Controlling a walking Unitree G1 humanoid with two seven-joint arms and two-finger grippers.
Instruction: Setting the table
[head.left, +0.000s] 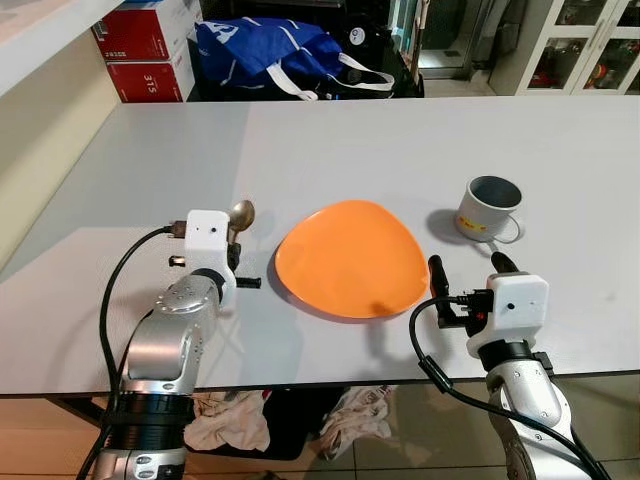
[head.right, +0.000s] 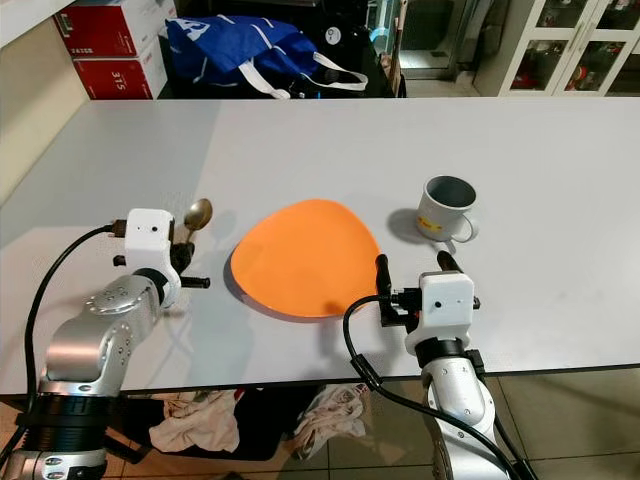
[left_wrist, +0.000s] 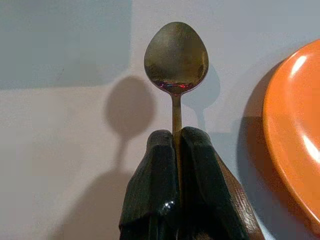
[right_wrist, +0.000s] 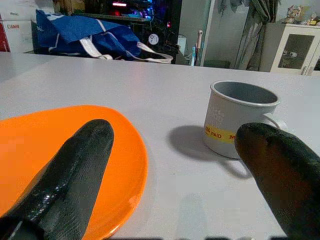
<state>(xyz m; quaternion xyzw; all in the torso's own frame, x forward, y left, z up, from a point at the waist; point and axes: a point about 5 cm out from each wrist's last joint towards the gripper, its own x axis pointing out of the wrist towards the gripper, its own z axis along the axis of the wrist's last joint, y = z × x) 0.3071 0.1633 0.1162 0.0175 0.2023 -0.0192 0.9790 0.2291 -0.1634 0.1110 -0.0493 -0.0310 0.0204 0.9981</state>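
Note:
An orange plate (head.left: 350, 258) lies on the grey table (head.left: 330, 150) in front of me. Left of it my left gripper (head.left: 236, 240) is shut on the handle of a brass-coloured spoon (left_wrist: 176, 60), whose bowl points away from me just above the tabletop. A grey mug (head.left: 488, 208) with a yellow label stands to the right of the plate. My right gripper (head.left: 468, 268) is open near the table's front edge, between the plate's right rim and the mug (right_wrist: 239, 119), with nothing between its fingers (right_wrist: 70, 180).
A blue bag (head.left: 275, 52) and red boxes (head.left: 145, 45) sit beyond the table's far edge. White cabinets (head.left: 585, 45) stand at the back right. Crumpled cloths (head.left: 235, 420) lie on the floor under the front edge.

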